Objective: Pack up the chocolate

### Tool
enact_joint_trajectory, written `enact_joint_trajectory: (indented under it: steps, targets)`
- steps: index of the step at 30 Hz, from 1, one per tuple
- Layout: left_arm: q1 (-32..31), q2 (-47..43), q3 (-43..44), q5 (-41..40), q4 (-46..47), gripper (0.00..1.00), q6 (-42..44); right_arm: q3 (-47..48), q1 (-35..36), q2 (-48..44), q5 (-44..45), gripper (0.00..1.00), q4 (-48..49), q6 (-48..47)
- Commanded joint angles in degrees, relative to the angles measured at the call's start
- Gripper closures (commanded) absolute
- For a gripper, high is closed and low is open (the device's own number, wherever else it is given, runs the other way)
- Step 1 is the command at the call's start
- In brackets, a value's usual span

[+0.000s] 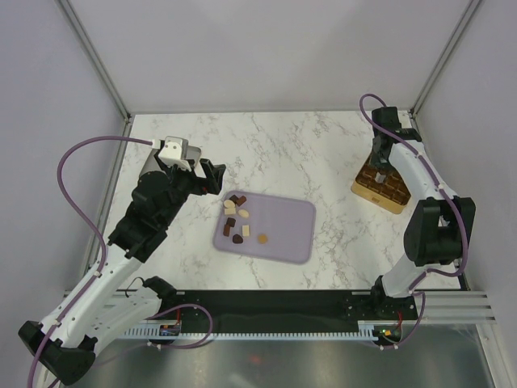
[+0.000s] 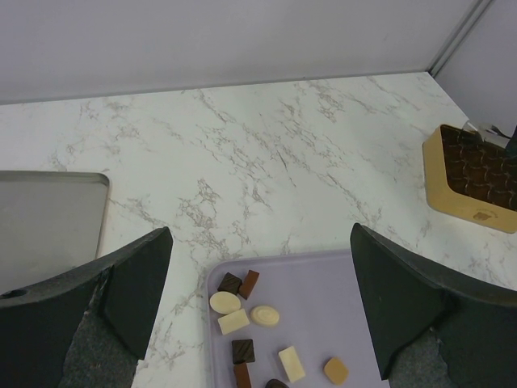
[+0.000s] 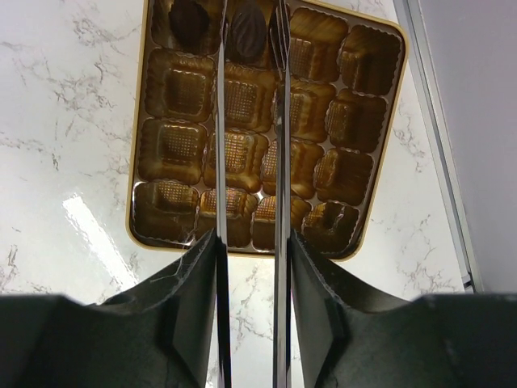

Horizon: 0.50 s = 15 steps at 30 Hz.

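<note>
On the left half of your tray (image 1: 283,234) lies the chocolate (image 1: 230,208), loose; two dark pieces sit in the box (image 3: 172,145). Your left claw (image 1: 213,176) hangs open beside the tray; your right claw (image 3: 249,275) clamps tongs (image 3: 220,162) above the box.

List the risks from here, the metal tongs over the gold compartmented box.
The thin metal tongs flank a dark oval chocolate in the gold compartmented box; a crooked lift might drag it out. The open left gripper sits near a corner of the lilac tray and could scatter the small loose chocolates.
</note>
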Motion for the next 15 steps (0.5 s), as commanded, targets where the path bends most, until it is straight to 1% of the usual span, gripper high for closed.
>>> enact_joint_trajectory:
  steps: [1, 5, 10, 12, 15]
  targets:
    - [0.2, -0.4, 1.3, -1.3, 1.2, 0.00, -0.5, 2.1, -0.4, 0.1, 0.0, 0.53, 2.0, -0.6]
    - [0.2, -0.4, 1.1, -1.4, 1.2, 0.00, -0.5, 2.1, -0.4, -0.7, -0.1, 0.49, 1.9, -0.4]
    - [0.2, -0.4, 1.0, -1.5, 1.2, 0.00, -0.5, 2.1, -0.3, -3.6, -3.3, 0.49, 1.3, -0.1]
    - [0.2, -0.3, 1.1, -1.4, 1.2, 0.00, -0.5, 1.5, 1.3, -5.8, -5.6, 0.49, 1.4, 0.0]
    - [0.2, -0.4, 1.1, -1.5, 1.2, 0.00, -0.5, 0.1, 5.7, -8.4, -5.8, 0.49, 1.2, -0.2]
